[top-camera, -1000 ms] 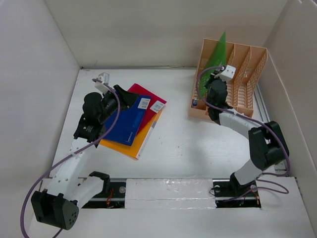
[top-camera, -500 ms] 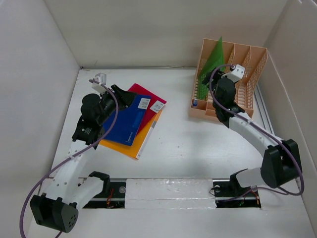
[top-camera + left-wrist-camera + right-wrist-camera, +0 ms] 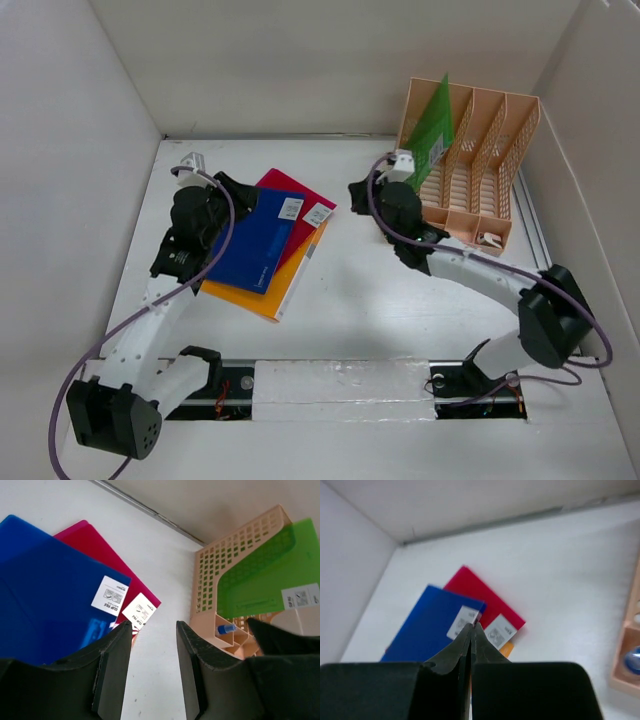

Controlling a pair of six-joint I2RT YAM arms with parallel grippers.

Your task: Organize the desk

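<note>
One green folder (image 3: pixel 436 115) stood in the rack (image 3: pixel 490 150) at the table's (image 3: pixel 360 300) far right corner; three more, stacked near the left edge, looked yet to be filed. Your left hand (image 3: pixel 152 630) hung over that stack (image 3: pixel 258 245), fingers apart; your right hand (image 3: pixel 471 627) was pinched together, empty, mid-table.

arms (image 3: pixel 140 325): white links, black joints | cables (image 3: pixel 50 435): purple | fingers (image 3: pixel 112 675): black

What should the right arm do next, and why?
Probably open the right end effector and reach toward the blue folder: its jaws are shut and empty, the green folder stands in the rack, while other folders lie stacked on the desk.
</note>
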